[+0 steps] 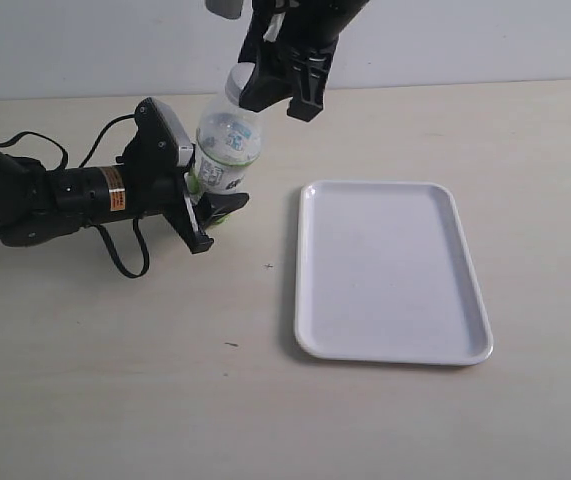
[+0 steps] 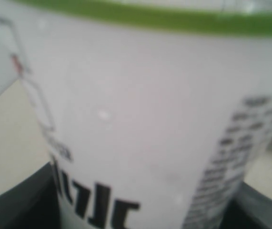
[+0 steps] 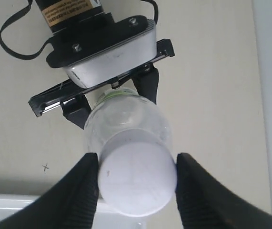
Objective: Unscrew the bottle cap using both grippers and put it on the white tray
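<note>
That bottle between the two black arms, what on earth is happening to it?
A robot is trying to open it. Its left hand is clamped around the label of the small clear bottle, holding it tilted. Its right hand reaches in from above and grips the white cap from both sides. The cap is on the bottle, not yet off. The white tray lies on the table beside them.

The flat white rectangular plastic tray (image 1: 395, 270) is shining smooth at three o'clock; the small clear plastic bottle (image 1: 230, 135) is glinting.
</note>
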Tool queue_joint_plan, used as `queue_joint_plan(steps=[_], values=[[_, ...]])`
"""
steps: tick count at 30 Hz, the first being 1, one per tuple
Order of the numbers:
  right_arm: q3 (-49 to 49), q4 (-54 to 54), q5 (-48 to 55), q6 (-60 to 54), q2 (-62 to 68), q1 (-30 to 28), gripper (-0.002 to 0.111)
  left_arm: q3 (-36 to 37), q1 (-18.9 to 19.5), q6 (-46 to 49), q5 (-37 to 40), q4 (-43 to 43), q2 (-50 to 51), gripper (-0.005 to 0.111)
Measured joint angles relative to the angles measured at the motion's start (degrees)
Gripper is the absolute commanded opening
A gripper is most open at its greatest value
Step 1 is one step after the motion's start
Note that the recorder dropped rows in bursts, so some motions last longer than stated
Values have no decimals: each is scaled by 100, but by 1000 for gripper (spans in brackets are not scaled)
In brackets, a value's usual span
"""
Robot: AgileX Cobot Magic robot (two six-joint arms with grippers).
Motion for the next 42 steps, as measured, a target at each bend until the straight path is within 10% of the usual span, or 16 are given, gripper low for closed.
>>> queue_joint_plan(steps=[28, 37, 42], values=[[0, -33, -119, -4214, 0, 0, 1, -10, 0, -10, 41, -60, 0, 0], [0, 70, -133, -4214, 0, 0, 66, -20, 0, -22, 54, -60, 0, 0], [0, 211, -213, -4095, 0, 0, 83, -20, 0, -22, 54, -49, 0, 0]])
